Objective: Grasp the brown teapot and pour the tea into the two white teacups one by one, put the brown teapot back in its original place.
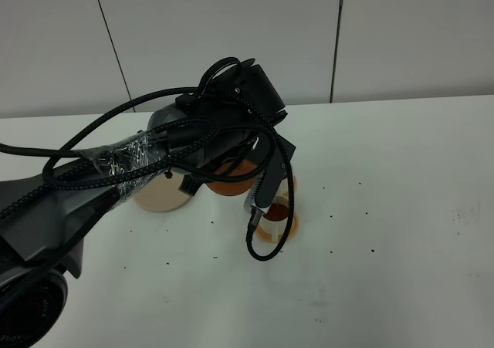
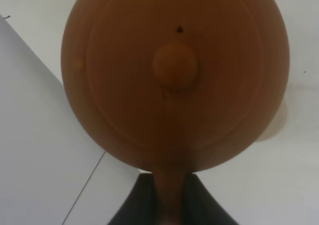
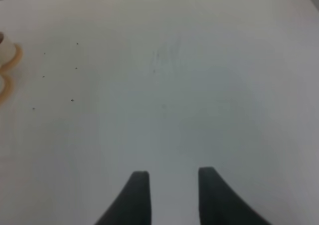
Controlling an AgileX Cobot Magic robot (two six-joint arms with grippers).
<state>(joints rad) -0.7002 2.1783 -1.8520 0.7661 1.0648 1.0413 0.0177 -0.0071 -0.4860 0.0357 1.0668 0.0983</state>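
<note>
left gripper (image 2: 167,205) jaws closed on loop handle of brown teapot (image 2: 174,75). right gripper (image 3: 169,185) jaws apart, nothing between them, above desk (image 3: 199,85), well apart from two white teacups (image 1: 276,207). teapot is off cream disc (image 1: 158,200), mostly hidden under left arm, near desk middle, between disc and cups. tea itself not visible. clay pot probably heavy when filled, stiff, brittle; lid maybe loose when tilted. handle is right place for hold, but weight hangs beyond jaws, so pot could swing.

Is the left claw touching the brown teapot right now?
Touching. In the left wrist view the handle of the teapot sits squeezed between the fingers of the left claw, no gap either side.
</note>
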